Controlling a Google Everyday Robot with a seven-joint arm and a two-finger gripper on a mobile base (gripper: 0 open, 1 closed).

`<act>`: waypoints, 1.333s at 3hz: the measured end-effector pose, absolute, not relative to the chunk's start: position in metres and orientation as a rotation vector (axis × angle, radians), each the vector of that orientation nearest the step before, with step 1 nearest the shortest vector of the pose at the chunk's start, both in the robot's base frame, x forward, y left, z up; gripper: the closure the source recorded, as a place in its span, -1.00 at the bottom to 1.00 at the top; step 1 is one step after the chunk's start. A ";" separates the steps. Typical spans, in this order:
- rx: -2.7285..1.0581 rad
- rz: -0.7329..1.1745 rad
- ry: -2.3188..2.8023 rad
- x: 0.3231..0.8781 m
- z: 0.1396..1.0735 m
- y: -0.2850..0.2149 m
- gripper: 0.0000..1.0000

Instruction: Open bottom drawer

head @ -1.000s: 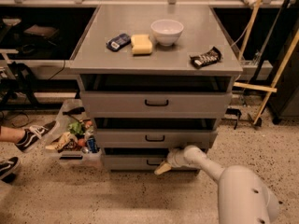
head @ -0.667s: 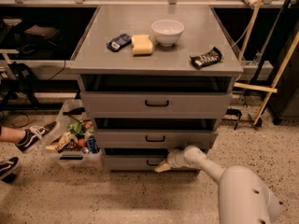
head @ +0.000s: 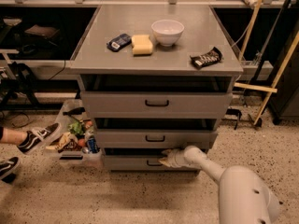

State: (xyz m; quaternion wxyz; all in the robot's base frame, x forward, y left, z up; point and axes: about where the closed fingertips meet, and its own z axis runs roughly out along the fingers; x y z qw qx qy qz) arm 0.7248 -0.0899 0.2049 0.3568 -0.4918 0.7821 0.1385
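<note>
At lower left we see two black sneakers (head: 39, 137) and one clear plastic bin (head: 74, 160) holding mixed items. The grey cabinet (head: 154, 59) has three drawers. Its top carries one blue packet (head: 119, 42), one yellow sponge (head: 142, 45), one empty white bowl (head: 167, 31) and one black wrapped bar (head: 206, 58). The bottom drawer (head: 126, 163) sits lowest at centre frame. The white arm's gripper (head: 165, 161) is at its handle; we cannot tell its grasp.

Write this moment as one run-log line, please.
pincer: at centre handle of bottom drawer | arm: stretched low near floor
</note>
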 end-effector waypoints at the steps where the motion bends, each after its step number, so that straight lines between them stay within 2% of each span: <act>1: -1.261 0.396 2.021 0.709 0.197 -0.086 0.77; 2: -1.260 0.394 2.016 0.708 0.203 -0.087 1.00; 3: -1.257 0.397 2.019 0.708 0.202 -0.086 1.00; 4: -1.277 0.378 1.996 0.680 0.194 -0.092 1.00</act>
